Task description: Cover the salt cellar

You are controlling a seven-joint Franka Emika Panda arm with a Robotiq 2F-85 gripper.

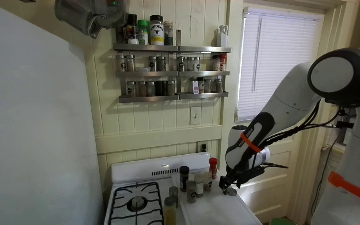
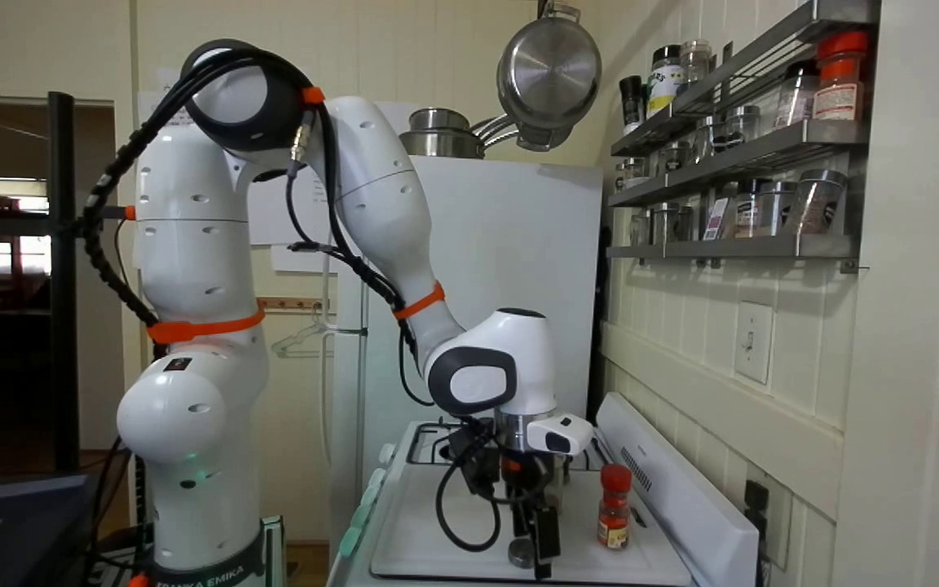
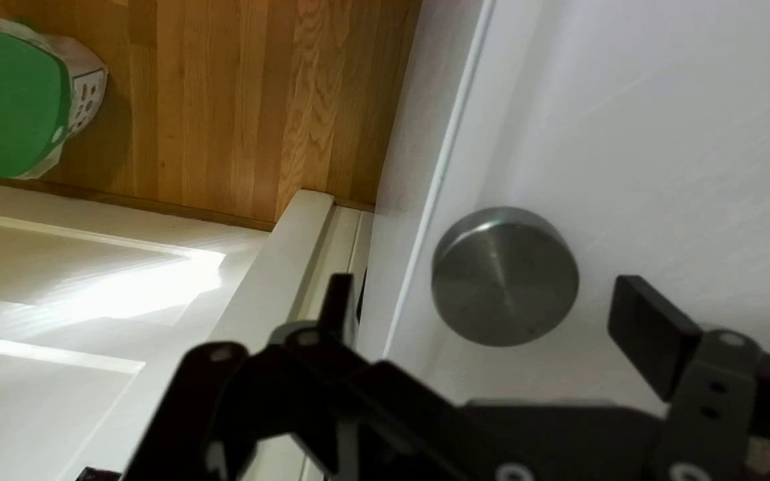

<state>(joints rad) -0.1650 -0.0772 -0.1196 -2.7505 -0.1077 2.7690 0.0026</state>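
Note:
A round brushed-metal lid (image 3: pixel 505 277) lies flat on the white stove cover near its edge. The lid also shows in both exterior views (image 1: pixel 231 191) (image 2: pixel 522 553). My gripper (image 3: pixel 492 317) is open and empty. Its fingers stand wide apart on either side of the lid in the wrist view, and neither appears to touch it. The gripper also shows low by the lid in both exterior views (image 1: pixel 225 187) (image 2: pixel 536 542). Several jars stand on the stove, among them a glass jar (image 1: pixel 191 192); I cannot tell which one is the salt cellar.
A red-capped bottle (image 1: pixel 213 168) (image 2: pixel 614 509) and a black-capped jar (image 1: pixel 184 178) stand by the stove's back panel (image 1: pixel 164 165). A jar with yellow contents (image 1: pixel 169 214) stands beside the burner grate (image 1: pixel 114 203). The stove cover's edge (image 3: pixel 435 180) drops to the floor (image 3: pixel 224 113).

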